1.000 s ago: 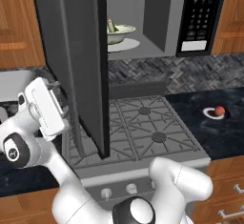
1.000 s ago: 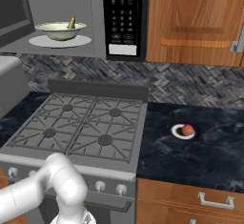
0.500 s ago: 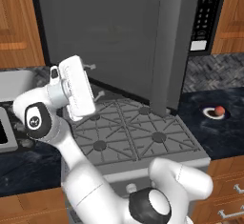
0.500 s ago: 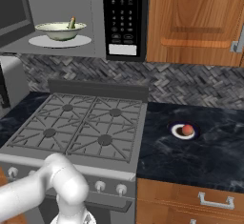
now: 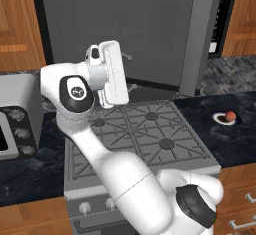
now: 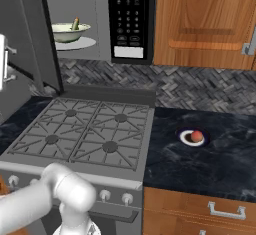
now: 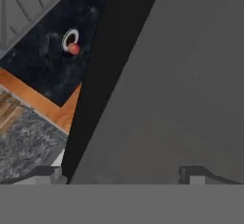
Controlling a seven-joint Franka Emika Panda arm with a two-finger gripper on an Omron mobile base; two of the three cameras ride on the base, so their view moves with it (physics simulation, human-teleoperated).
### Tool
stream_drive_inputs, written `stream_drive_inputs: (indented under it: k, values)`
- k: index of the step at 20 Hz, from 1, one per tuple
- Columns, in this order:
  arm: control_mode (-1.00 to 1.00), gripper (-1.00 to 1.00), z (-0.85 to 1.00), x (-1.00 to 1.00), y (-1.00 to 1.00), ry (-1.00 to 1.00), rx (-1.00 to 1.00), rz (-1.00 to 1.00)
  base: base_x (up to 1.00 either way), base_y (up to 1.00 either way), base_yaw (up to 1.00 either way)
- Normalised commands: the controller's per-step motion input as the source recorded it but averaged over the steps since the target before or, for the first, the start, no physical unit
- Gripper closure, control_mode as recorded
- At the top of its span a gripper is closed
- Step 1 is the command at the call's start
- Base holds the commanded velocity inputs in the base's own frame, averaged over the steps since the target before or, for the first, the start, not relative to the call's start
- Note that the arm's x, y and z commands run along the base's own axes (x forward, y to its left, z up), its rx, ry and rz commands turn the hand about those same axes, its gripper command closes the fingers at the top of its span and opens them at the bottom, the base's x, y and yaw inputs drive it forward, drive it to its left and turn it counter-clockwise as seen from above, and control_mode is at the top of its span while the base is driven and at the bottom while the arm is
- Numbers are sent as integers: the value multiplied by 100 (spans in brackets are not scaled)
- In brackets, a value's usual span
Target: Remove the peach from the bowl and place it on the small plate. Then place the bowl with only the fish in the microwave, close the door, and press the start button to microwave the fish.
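Peach sits on the small plate right of the stove. Bowl with the fish is inside the microwave. Door partly swung, not latched. My gripper, fingers spread wide and empty, faces the door's outer face. Left: finish closing, press start.

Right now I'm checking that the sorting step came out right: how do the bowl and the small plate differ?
The bowl sits up inside the microwave; the small plate lies on the dark counter. The bowl is wide and cream, the plate tiny and white with a dark centre. The bowl holds the fish, the plate the peach. Both are round.
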Motion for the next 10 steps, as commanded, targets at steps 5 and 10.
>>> stream_drive_inputs:
  k: [5,10]
  values:
    - [-100,-100,0,72,-39,-5,33,54,0,0,0]
    - [-100,-100,0,92,-17,-5,31,61,0,0,0]
